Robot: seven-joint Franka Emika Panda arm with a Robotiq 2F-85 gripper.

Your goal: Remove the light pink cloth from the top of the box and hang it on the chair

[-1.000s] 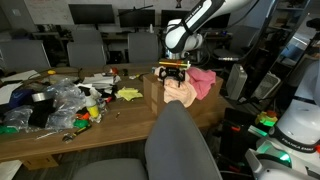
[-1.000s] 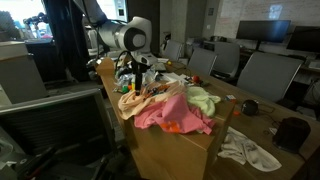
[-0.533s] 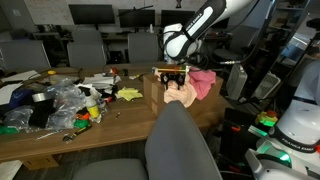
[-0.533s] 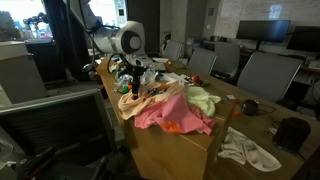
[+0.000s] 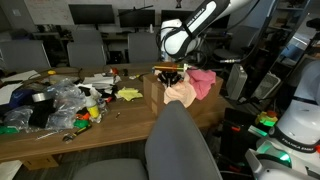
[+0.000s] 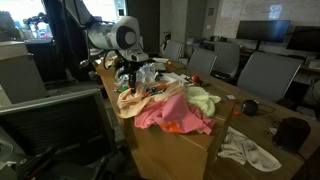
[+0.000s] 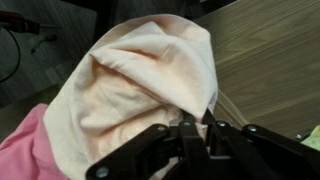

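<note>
Wrist view showed the black claw pressed together on a fold of the light pink cloth, pinching it at the top. The cloth filled most of that picture and bunched up in soft folds under the claw. A darker pink cloth peeked out in the bottom corner, touching the light one. The wooden counter showed at the side.

In both exterior views the claw pointed down over the light pink cloth, which sat on top of the brown box at the end of the counter. The darker pink cloth lay just beside it. A pale green cloth lay near the pink one. A grey chair stood close to the camera, apart from the cloth. A heap of clear bags sat far along the counter
</note>
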